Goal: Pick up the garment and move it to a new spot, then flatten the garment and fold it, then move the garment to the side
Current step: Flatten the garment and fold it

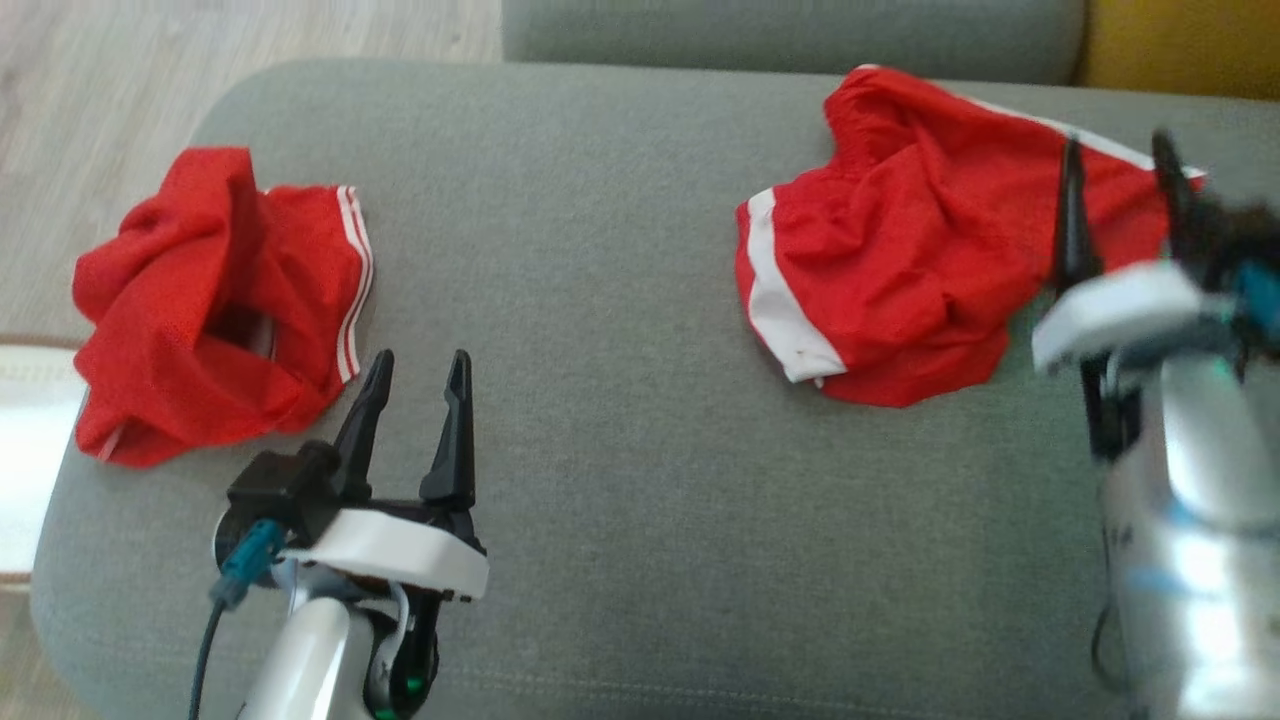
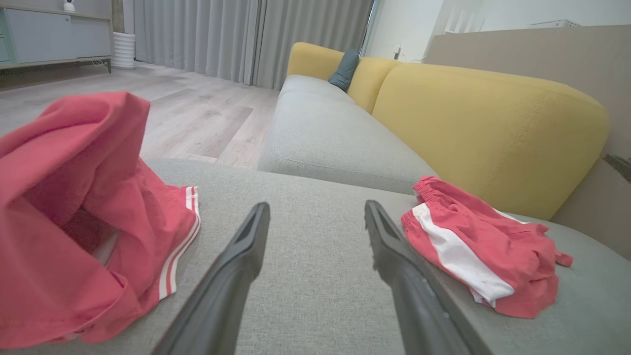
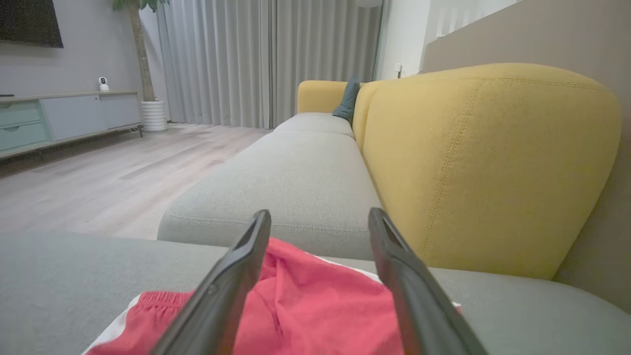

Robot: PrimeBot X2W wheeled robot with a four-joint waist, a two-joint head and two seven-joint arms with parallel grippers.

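Observation:
A crumpled red garment with a broad white side stripe (image 1: 900, 250) lies on the right part of the grey sofa seat (image 1: 620, 300). My right gripper (image 1: 1116, 142) hovers over its right edge, open, with nothing between the fingers. In the right wrist view the same garment (image 3: 305, 305) lies just below and beyond the open right gripper (image 3: 320, 214). A second bunched red garment with thin white stripes (image 1: 200, 300) sits at the seat's left end. My left gripper (image 1: 421, 358) stands open and empty just right of it. The left wrist view shows the left gripper (image 2: 316, 207) between the striped garment (image 2: 74, 222) and the right garment (image 2: 473, 246).
The yellow backrest (image 3: 483, 162) rises right behind the right garment. Another grey seat cushion (image 3: 296, 167) continues beyond a seam. The seat's left edge drops to the wooden floor (image 1: 100, 90). Bare grey fabric stretches between the two garments.

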